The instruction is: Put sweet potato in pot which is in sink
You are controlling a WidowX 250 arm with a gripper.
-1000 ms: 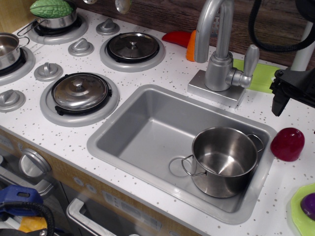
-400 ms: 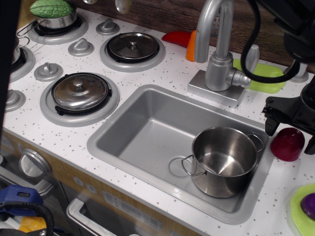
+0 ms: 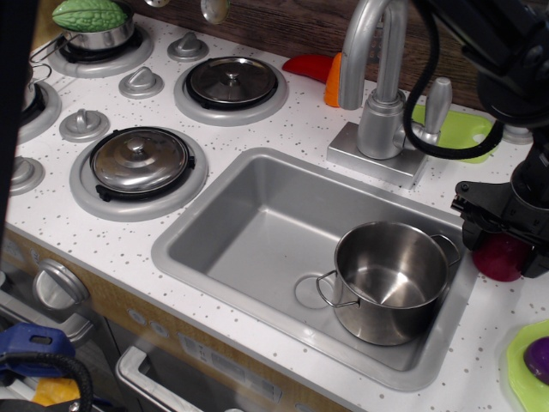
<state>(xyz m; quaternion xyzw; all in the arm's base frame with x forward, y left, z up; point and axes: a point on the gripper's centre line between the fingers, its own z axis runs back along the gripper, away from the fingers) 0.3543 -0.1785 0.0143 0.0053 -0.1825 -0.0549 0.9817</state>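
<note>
The sweet potato [image 3: 497, 260], a small dark red rounded lump, sits on the white speckled counter just right of the sink [image 3: 257, 225]. My gripper [image 3: 504, 245] has come down over it. Its black fingers stand on either side of the lump and hide its top; the jaws look open around it. The shiny steel pot [image 3: 393, 281], with two wire loop handles and no lid, stands empty in the sink's near right corner, left of the sweet potato.
A grey faucet [image 3: 383, 99] rises behind the sink. A lime-green plate [image 3: 517, 365] with a purple item [image 3: 539, 358] lies at the right front edge. Red [image 3: 306, 65] and orange [image 3: 333, 81] pieces lie behind the faucet. Lidded pans [image 3: 140, 160] sit on the stove, left.
My gripper has come down from above the counter and now straddles the sweet potato. The arm and its cable have swung in over the back right. The sweet potato and pot have not moved.
</note>
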